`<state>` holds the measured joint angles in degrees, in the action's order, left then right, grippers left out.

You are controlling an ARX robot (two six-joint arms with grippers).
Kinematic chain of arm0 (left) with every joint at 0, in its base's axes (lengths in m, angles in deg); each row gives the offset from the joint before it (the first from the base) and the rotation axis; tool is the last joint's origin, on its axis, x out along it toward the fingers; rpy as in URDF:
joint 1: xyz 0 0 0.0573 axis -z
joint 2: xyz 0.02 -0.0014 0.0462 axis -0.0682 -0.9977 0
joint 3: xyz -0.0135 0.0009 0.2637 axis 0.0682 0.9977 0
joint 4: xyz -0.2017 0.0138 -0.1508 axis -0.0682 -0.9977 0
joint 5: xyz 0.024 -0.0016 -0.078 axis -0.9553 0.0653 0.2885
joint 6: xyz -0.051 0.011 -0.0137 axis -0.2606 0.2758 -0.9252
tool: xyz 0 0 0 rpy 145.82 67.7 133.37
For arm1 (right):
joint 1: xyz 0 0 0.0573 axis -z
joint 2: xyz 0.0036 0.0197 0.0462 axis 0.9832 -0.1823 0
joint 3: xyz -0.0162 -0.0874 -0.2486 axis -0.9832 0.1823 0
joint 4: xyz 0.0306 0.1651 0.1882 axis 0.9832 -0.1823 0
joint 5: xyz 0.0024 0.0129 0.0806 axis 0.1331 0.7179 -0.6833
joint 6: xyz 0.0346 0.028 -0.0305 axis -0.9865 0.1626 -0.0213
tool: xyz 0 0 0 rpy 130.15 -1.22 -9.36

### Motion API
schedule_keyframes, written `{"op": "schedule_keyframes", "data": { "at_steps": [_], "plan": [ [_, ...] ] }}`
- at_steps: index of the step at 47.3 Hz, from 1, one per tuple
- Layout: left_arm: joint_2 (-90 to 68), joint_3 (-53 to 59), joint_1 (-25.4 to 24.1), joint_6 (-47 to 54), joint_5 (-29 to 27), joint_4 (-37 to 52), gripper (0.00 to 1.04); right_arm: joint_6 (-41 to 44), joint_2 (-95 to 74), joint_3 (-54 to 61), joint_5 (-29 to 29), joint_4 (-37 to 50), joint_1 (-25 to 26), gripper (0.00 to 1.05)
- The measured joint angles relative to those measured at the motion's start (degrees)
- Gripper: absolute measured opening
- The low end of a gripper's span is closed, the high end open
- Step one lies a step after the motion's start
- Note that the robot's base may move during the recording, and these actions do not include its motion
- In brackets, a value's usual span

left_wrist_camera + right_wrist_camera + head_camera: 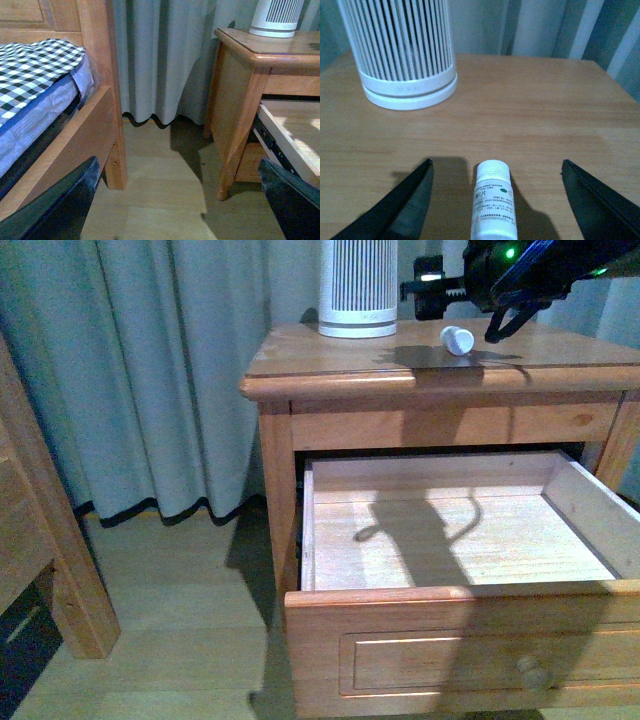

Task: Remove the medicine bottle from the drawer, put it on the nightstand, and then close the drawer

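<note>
White medicine bottle (457,339) lies, seemingly on its side, on the nightstand (330,355) just right of the ribbed cylinder (357,288), untouched between the wide-spread fingers of the right gripper (496,166), with bare end toward the curtain, the drawer (450,640) standing open on the near side, and the left gripper (177,165) equally wide.

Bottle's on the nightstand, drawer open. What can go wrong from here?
1. The bottle seems to lie on its side between the open fingers of the right pincer. A brush as the arm retreats may roll it across the nightstand.
2. The drawer is pulled far out, and its knob sits low near the front view's edge. An off-centre push might skew or jam it.
</note>
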<state>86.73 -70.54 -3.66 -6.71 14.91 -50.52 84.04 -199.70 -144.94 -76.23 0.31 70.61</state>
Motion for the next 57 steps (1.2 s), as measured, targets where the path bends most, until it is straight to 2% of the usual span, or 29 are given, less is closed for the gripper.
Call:
{"op": "schedule_keyframes", "data": {
  "at_steps": [7, 14, 23, 29, 37, 40, 48, 52, 57],
  "plan": [
    [0.0, 0.0, 0.0, 0.0, 0.0, 0.0, 0.98, -2.23, 10.75, 10.78, -3.13, 5.31, -0.17, 0.99],
    [0.0, 0.0, 0.0, 0.0, -0.02, 0.0, 0.98, -5.81, 27.82, 26.51, -7.72, 10.51, -0.13, 0.97],
    [0.0, 0.0, 0.0, 0.0, -0.02, 0.0, 0.98, -7.69, 47.54, 49.24, -10.91, 14.95, 0.66, 0.7],
    [0.0, 0.0, 0.0, 0.0, -0.02, 0.0, 0.98, -9.05, 58.14, 69.24, -12.24, 14.62, 0.96, 0.44],
    [0.0, 0.0, 0.0, 0.0, 0.0, 0.0, 0.98, -11.63, 55.19, 90.47, -12.28, 18.53, 0.72, 0.11],
    [0.0, 0.0, 0.0, 0.0, 0.0, 0.0, 0.98, -12.28, 52.33, 93.9, -12.33, 20.63, 0.55, 0.03],
    [0.0, 0.0, 0.0, 0.0, -0.02, 0.0, 0.98, -12.96, 39.43, 96.59, -10.95, 30.51, 0.13, 0.03],
    [0.0, 0.0, 0.0, 0.0, 0.0, 0.0, 0.98, -11.47, 29.35, 93.15, -9.55, 37.35, 0.85, 0.03],
    [0.0, 0.0, 0.0, 0.0, -0.02, 0.0, 0.98, -9.35, 20.81, 85.79, -7.98, 39.01, 1.64, 0.03]
  ]
}}
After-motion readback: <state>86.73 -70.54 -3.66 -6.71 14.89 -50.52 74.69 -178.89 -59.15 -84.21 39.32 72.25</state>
